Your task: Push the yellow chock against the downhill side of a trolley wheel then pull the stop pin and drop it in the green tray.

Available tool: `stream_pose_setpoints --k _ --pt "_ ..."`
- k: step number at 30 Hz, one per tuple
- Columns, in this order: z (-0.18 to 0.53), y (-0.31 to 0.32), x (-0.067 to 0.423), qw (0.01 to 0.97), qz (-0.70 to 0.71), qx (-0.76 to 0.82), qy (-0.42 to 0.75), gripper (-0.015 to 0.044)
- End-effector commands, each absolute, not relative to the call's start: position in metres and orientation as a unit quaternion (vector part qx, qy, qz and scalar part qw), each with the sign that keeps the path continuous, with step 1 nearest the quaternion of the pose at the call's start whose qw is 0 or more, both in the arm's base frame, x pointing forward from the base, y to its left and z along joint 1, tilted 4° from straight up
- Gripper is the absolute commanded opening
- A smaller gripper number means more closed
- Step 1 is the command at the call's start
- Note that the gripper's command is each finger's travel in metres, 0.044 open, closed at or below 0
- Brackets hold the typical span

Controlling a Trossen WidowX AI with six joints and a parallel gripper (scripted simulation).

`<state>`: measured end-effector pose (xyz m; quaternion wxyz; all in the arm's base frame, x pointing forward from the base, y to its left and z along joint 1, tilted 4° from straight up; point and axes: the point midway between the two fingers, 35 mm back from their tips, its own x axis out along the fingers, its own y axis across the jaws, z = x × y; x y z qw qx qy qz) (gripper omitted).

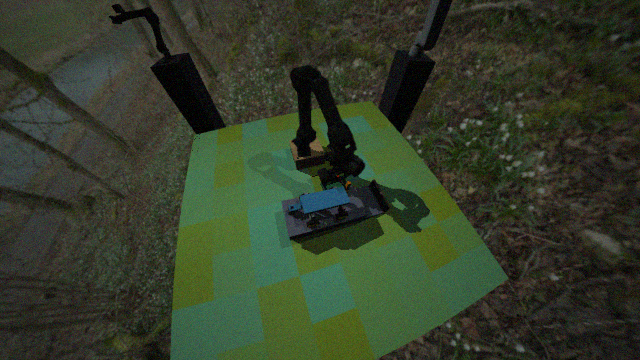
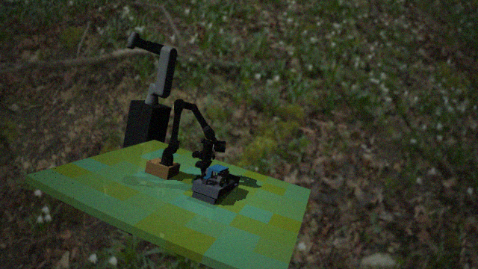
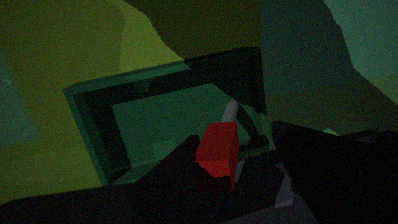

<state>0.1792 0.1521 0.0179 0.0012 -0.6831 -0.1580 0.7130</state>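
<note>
In the wrist view my gripper point(image 3: 235, 136) hangs just above the green tray point(image 3: 82, 107), and its dark fingers stand apart. The stop pin point(image 3: 217, 150), with a red head and a grey shaft, lies tilted and loose between them, its tip pointing down into the tray. In the top and exterior views the gripper point(image 1: 334, 176) point(image 2: 205, 164) is low behind the ramp point(image 1: 360, 212) point(image 2: 209, 190). The blue trolley point(image 1: 324, 200) point(image 2: 216, 171) stands on the ramp. A small orange spot point(image 1: 348, 184) shows beside the trolley's far side; it looks like the chock's handle, but it is too small to tell how it meets the wheels.
The arm's brown base block point(image 1: 306, 152) point(image 2: 161, 169) stands behind the ramp. Two black posts point(image 1: 187, 92) point(image 1: 406, 87) stand at the back corners of the checked green table point(image 1: 325, 300). The ramp has a raised wall at its right end point(image 1: 378, 196).
</note>
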Motion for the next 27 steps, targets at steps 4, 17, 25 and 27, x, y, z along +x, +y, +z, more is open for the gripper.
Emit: stream_pose_setpoints --k 4,17,25,27 --pt "0.015 0.148 0.180 0.001 0.714 -0.681 -0.160 0.0190" --pt "0.011 0.140 0.182 0.001 0.714 -0.681 -0.160 0.0190" --pt "0.009 0.135 0.184 0.001 0.714 -0.681 -0.160 0.0190" --pt "0.008 0.134 0.184 0.001 0.714 -0.681 -0.160 0.0190"
